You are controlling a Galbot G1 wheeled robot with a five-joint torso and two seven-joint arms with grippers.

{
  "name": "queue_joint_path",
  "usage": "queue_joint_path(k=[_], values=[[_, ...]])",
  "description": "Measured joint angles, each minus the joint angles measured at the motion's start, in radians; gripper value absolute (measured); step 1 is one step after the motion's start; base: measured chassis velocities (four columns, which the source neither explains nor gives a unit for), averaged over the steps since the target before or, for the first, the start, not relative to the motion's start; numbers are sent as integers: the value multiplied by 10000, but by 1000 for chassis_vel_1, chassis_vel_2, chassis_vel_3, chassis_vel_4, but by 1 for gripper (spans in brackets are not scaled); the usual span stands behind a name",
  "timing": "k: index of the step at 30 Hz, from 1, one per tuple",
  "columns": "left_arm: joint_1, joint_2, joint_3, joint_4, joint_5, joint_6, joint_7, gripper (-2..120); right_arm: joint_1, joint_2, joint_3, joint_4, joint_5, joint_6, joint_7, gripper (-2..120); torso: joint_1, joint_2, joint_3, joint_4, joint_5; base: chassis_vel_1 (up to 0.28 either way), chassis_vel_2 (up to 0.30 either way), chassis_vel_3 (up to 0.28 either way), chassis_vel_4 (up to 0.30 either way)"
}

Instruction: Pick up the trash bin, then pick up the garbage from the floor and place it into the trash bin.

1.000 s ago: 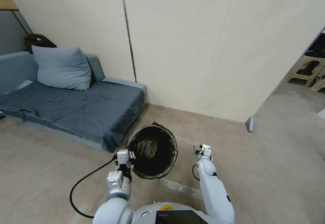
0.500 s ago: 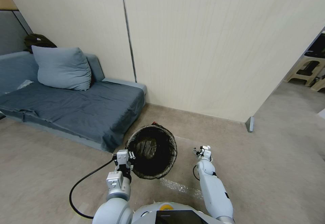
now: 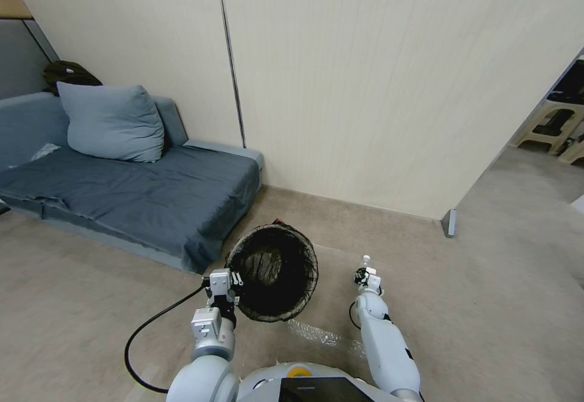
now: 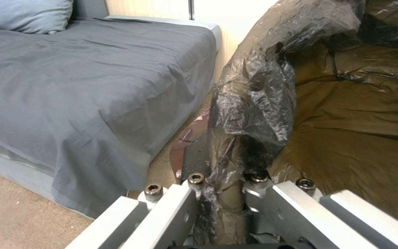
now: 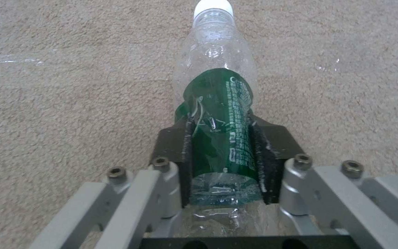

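Beside the grey sofa (image 3: 140, 198), the left gripper (image 3: 226, 291) pinches the bag-lined rim of the trash bin (image 3: 274, 271), holding it over the carpet. Right of the bin, the right gripper (image 5: 222, 155) closes on a clear plastic bottle (image 5: 217, 114) with a green label lying on the floor.

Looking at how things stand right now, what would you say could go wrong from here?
The left gripper pinches only the trash bin rim and crinkly bag, so the liner might slip. The right gripper squeezes a thin plastic bottle, which may buckle or slide out before reaching the bin.
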Motion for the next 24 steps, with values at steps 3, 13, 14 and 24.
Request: queue_joint_path(k=[3,13,14,24], values=[[16,1,-6,-1,0,0,-4,0,24,-57,14,-145,-6,113,-70,19,0,0,0,1,2,0,0,0,0],[-4,0,32,18,7,0,-6,0,20,-148,46,-273,-97,400,-115,19,0,0,1,1,9,0,0,0,0],[-9,1,40,25,7,0,-6,0,-24,-140,44,-163,-139,474,-76,19,0,0,2,1,12,0,0,0,0],[-37,41,141,108,-158,89,-53,0,-1341,19,-360,3830,-570,2201,-566,19,2,-2,5,-1,15,0,0,0,0]])
